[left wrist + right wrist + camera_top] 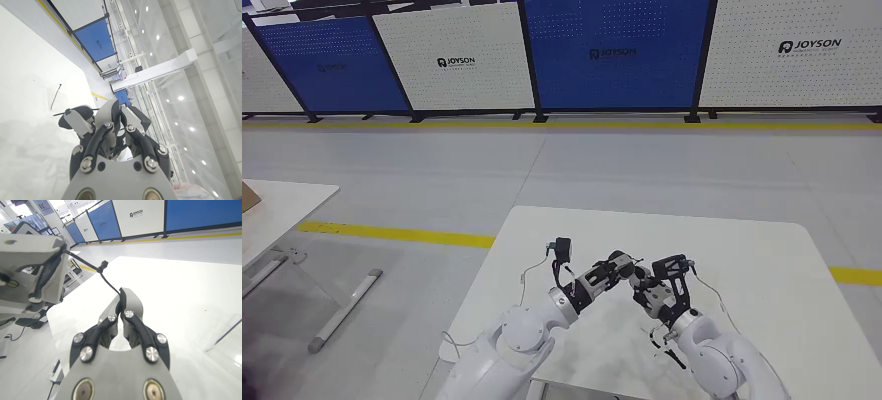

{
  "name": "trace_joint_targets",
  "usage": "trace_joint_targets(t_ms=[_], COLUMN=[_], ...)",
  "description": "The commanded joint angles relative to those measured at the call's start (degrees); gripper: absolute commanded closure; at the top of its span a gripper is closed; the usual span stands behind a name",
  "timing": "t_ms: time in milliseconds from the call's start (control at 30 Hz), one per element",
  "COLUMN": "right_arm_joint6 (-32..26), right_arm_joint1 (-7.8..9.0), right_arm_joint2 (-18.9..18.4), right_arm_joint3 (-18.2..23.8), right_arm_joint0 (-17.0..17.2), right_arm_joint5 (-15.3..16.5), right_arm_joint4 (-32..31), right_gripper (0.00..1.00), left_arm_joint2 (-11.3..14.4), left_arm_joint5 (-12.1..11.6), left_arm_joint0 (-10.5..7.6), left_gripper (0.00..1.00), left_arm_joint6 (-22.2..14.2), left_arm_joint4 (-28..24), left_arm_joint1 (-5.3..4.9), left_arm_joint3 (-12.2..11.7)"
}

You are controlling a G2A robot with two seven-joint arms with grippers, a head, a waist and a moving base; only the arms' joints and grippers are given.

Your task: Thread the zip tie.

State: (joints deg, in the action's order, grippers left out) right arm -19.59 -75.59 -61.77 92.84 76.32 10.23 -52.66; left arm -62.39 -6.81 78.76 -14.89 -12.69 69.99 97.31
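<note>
A black zip tie hangs in the air between both grippers above the white table. My right gripper is shut on one stretch of its strap. From there the strap rises to the square head and bends toward my left gripper, which is shut on the other stretch. Whether the tail passes through the head I cannot tell. In the top view the left gripper and right gripper meet near the table's middle. In the left wrist view the left gripper is shut, and the tie's thin tip pokes out beside the right gripper.
A second black zip tie lies flat on the table near a clear plastic sheet, and shows again as the spare tie. Another white table stands off to the left. Blue and white panels line the back.
</note>
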Motion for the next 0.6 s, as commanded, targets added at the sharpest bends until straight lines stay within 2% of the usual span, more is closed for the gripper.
trace_joint_targets(t_ms=[0,300,467,533,567], right_arm_joint6=[0.3,1.4,1.3,1.2,1.2], right_arm_joint1=[0.07,0.74,0.88,0.82,0.79], right_arm_joint2=[-0.4,-4.0,-4.1,-3.5,-3.2], right_arm_joint3=[0.2,1.5,2.6,2.8,2.8], right_arm_joint0=[0.3,2.5,3.2,3.0,2.8], right_arm_joint5=[0.0,0.0,0.7,0.8,0.7], right_arm_joint4=[0.1,1.7,1.8,1.5,1.4], right_gripper=[0.0,0.0,0.0,0.08,0.24], left_arm_joint2=[0.0,0.0,0.4,0.6,0.7], left_arm_joint5=[0.5,0.8,0.8,0.8,0.8], left_arm_joint0=[-0.11,-0.49,-0.59,-0.62,-0.62], left_gripper=[1.0,1.0,1.0,1.0,1.0], left_arm_joint6=[0.2,1.2,1.1,1.1,1.1], left_arm_joint4=[0.1,0.4,0.5,0.6,0.6], left_arm_joint1=[0.01,0.13,0.21,0.24,0.26], left_arm_joint3=[-0.2,-0.9,-0.9,-0.9,-0.9])
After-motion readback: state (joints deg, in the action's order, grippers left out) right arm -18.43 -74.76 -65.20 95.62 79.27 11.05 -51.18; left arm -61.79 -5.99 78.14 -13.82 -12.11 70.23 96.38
